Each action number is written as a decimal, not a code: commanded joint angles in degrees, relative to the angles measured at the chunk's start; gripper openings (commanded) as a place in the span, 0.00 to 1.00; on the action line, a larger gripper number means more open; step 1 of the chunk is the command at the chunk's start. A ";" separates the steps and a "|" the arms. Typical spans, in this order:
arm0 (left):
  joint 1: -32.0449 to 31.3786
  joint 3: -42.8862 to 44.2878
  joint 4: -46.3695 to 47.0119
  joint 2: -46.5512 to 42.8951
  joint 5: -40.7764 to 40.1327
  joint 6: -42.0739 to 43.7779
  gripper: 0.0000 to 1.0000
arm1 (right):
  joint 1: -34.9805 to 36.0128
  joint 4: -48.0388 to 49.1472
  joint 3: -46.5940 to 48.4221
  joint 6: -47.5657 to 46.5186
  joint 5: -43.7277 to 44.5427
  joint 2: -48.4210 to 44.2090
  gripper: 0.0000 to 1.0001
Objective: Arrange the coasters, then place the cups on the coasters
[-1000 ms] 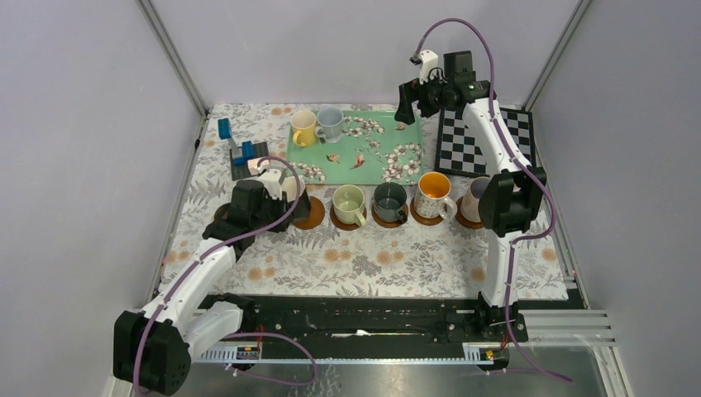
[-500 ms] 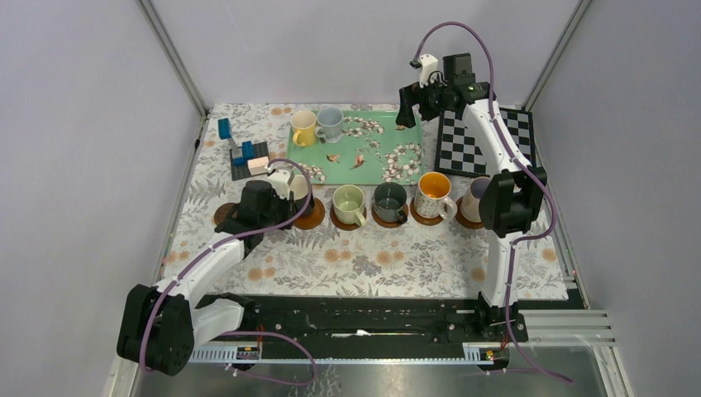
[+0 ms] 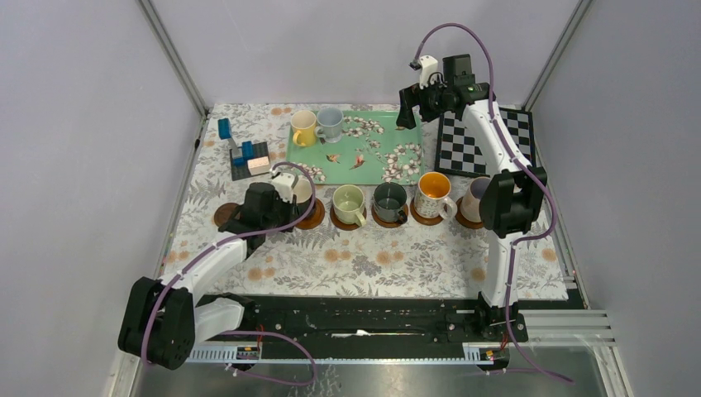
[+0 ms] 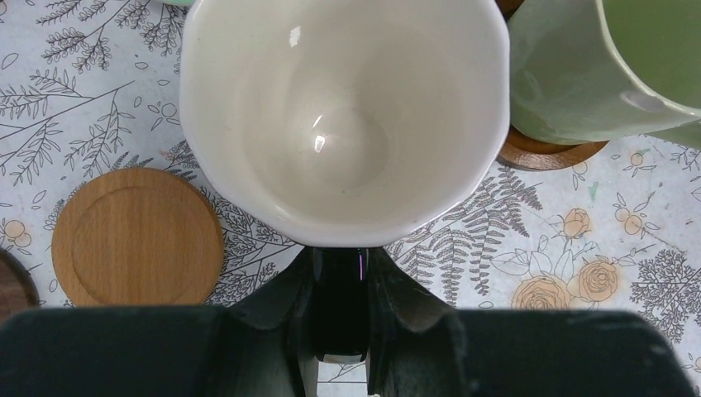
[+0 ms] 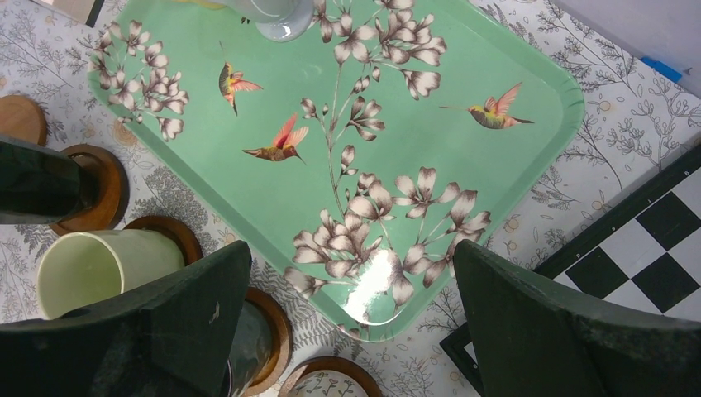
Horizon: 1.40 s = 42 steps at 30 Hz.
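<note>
My left gripper (image 4: pixel 339 258) is shut on the dark handle of a black cup with a white inside (image 4: pixel 343 116). In the top view this cup (image 3: pixel 299 191) sits over a brown coaster (image 3: pixel 314 217) at the left end of the row. A bare light coaster (image 4: pixel 136 236) lies to its left. Pale green (image 3: pixel 349 202), dark green (image 3: pixel 389 198), floral (image 3: pixel 434 192) and pinkish (image 3: pixel 476 197) cups stand on coasters. Yellow (image 3: pixel 303 127) and pale blue (image 3: pixel 330 122) cups stand on the green tray (image 3: pixel 376 161). My right gripper (image 5: pixel 349 248) hangs open above the tray (image 5: pixel 463 165).
A black-and-white checkerboard (image 3: pixel 484 141) lies right of the tray. Blue blocks on a dark base (image 3: pixel 246 157) stand at the far left. A darker bare coaster (image 3: pixel 223 215) lies at the row's left end. The flowered cloth (image 3: pixel 372 260) covers the table.
My left gripper has shifted slightly to the right with the black cup. My right gripper has barely moved over the tray.
</note>
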 commanded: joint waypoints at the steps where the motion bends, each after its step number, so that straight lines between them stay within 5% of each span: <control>1: -0.50 0.63 7.80 -0.59 0.31 0.69 0.06 | -0.26 -0.08 -0.40 -0.44 0.58 -4.11 0.99; 4: -0.70 0.53 7.45 -0.57 0.36 0.75 0.14 | -0.22 0.00 -0.62 -0.27 0.60 -4.25 1.00; 8: -0.85 0.64 5.86 -1.46 0.51 1.33 0.43 | -0.24 0.06 -0.79 -0.31 0.81 -4.31 1.00; 15: -0.81 2.80 -1.04 -4.58 2.02 4.02 0.52 | -0.26 0.01 -0.83 -0.52 0.89 -4.45 1.00; 23: 1.97 12.18 -18.64 -11.36 6.69 9.12 0.77 | -0.26 -0.73 -0.82 -1.11 0.63 -4.94 1.00; 26: 10.79 16.02 -23.24 -8.69 10.63 10.61 0.71 | -0.23 -0.67 -1.08 -0.95 0.55 -5.40 1.00; 33: 12.86 19.47 -24.48 -0.55 8.80 17.77 0.25 | -0.26 -0.39 -1.27 0.02 -0.63 -5.21 1.00; 42: 9.42 14.63 -19.90 0.99 8.33 17.80 0.19 | -0.25 0.12 -2.32 0.24 -0.13 -5.98 1.00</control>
